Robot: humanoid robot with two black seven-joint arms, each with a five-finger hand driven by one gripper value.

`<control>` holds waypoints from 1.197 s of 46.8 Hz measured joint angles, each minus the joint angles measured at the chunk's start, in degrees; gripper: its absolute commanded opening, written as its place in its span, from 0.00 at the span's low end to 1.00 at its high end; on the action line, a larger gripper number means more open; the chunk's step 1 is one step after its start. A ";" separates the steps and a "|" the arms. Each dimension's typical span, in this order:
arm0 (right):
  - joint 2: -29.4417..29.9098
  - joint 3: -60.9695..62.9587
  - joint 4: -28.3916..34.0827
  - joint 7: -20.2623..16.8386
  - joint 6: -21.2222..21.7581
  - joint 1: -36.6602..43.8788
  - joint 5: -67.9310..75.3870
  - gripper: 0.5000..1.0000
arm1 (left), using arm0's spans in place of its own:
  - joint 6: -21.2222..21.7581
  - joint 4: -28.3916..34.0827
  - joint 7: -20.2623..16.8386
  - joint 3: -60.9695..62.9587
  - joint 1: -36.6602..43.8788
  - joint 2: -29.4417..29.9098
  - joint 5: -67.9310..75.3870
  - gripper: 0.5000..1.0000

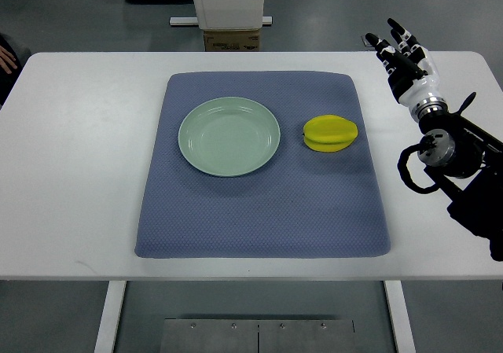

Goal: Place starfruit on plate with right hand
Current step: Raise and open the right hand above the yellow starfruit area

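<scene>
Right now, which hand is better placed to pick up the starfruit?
The right hand: it hangs open over the table's right side, nearest the starfruit, which lies right of the plate. No left arm is in view.

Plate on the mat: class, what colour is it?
The round plate is pale green, seen in the top view.

- Lighting: bright, even, overhead; no harsh glare.
- Shadows: faint, soft beneath the starfruit (331, 134) and plate (229, 136) rim.
- Table (78, 172): white surface near overexposure.
- Focus: sharp throughout; slight softness at the edges.
</scene>
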 measured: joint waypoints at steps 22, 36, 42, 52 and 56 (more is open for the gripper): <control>-0.86 -0.50 -0.33 0.03 0.08 -0.76 -0.37 1.00 | -0.20 -0.05 0.00 -0.07 -0.05 0.00 0.07 1.00; -1.00 -0.61 -1.39 -0.43 0.29 -1.13 -0.44 1.00 | -0.09 0.01 0.00 -0.16 -0.09 0.00 0.09 1.00; -1.68 -0.61 -1.40 -0.10 0.82 -1.21 -0.46 1.00 | -0.09 0.03 0.00 -0.17 -0.09 0.00 0.07 1.00; -2.17 -0.30 -1.41 0.10 1.37 -1.01 -0.46 1.00 | -0.09 0.03 0.01 -0.17 -0.09 0.00 0.04 1.00; -3.03 -0.34 -1.41 -0.41 4.10 -0.91 -0.46 1.00 | -0.09 0.03 0.00 -0.17 -0.09 0.00 0.03 1.00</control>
